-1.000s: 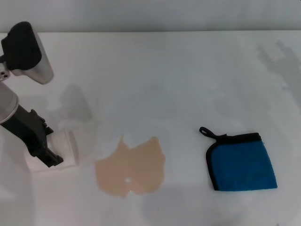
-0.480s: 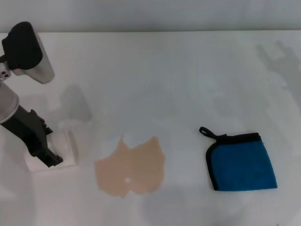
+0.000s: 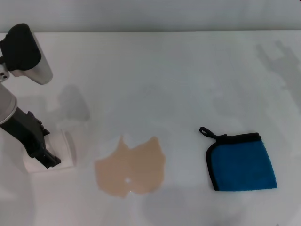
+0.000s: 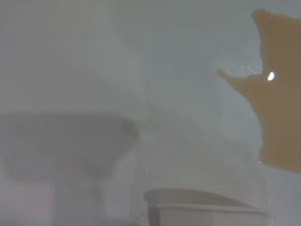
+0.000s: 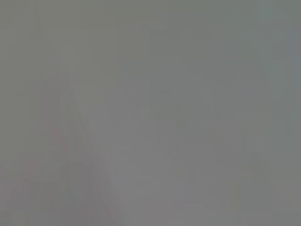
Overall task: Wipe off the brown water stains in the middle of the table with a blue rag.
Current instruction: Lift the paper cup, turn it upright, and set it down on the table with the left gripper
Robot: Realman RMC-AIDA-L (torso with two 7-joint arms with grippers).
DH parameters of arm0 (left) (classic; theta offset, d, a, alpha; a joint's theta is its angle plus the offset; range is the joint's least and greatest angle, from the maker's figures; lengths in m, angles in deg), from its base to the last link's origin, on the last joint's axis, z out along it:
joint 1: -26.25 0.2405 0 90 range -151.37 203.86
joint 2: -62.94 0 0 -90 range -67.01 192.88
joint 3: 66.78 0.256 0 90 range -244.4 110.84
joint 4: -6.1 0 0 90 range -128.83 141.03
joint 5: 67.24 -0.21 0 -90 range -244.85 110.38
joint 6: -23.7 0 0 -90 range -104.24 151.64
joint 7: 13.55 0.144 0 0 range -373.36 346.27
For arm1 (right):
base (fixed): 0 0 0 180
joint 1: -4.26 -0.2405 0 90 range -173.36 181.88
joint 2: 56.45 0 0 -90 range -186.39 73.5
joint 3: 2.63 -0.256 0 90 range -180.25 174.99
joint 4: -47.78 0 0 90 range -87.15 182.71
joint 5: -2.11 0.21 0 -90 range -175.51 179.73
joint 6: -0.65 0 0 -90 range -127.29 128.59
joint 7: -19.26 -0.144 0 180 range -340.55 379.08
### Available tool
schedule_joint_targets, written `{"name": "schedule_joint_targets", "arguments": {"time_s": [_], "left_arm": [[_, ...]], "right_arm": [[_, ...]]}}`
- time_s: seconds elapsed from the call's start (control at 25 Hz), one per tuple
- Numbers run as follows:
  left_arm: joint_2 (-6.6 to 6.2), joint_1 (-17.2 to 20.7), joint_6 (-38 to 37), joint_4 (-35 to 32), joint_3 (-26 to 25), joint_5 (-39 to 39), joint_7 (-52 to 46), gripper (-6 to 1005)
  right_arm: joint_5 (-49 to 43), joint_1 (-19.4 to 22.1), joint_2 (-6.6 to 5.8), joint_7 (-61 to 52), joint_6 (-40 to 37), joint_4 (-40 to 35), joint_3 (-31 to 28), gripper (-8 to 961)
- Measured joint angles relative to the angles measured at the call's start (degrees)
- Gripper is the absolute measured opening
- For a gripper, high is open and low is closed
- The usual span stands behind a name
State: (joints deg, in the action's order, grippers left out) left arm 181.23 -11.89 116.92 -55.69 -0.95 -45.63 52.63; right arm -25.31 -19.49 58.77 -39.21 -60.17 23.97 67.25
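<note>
The brown water stains (image 3: pixel 130 165) form one tan puddle with a jagged outline on the white table (image 3: pixel 164 80), near its front middle; the left wrist view shows the same puddle (image 4: pixel 277 108). The blue rag (image 3: pixel 242 161), black-trimmed with a loop at its far-left corner, lies flat to the right of the puddle, untouched. My left gripper (image 3: pixel 47 157) is at the left, shut on a white paper cup (image 3: pixel 63 149) tipped on its side. My right gripper does not appear in any view.
The cup's rim (image 4: pixel 207 209) sits close under the left wrist camera. The left arm's silver and black elbow (image 3: pixel 26 54) hangs over the table's far left. The right wrist view is plain grey.
My left gripper has drifted slightly left, and the paper cup has moved with it, away from the puddle. The rag and the puddle are unchanged.
</note>
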Motion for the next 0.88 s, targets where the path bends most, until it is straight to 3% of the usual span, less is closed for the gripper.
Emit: {"name": "schedule_joint_targets", "arguments": {"time_s": [0.36,0.88], "left_arm": [[0.06,0.28,-0.5,0.04,-0.5,0.42,-0.52,859],[-0.02,-0.27,-0.24,-0.99,-1.39,0.9,-2.19,772]], "right_arm": [[0.0,0.29,0.01,-0.2,0.0,0.0,0.0,838],[0.0,0.46,-0.07,-0.17,-0.33,0.0,-0.36,838]]}}
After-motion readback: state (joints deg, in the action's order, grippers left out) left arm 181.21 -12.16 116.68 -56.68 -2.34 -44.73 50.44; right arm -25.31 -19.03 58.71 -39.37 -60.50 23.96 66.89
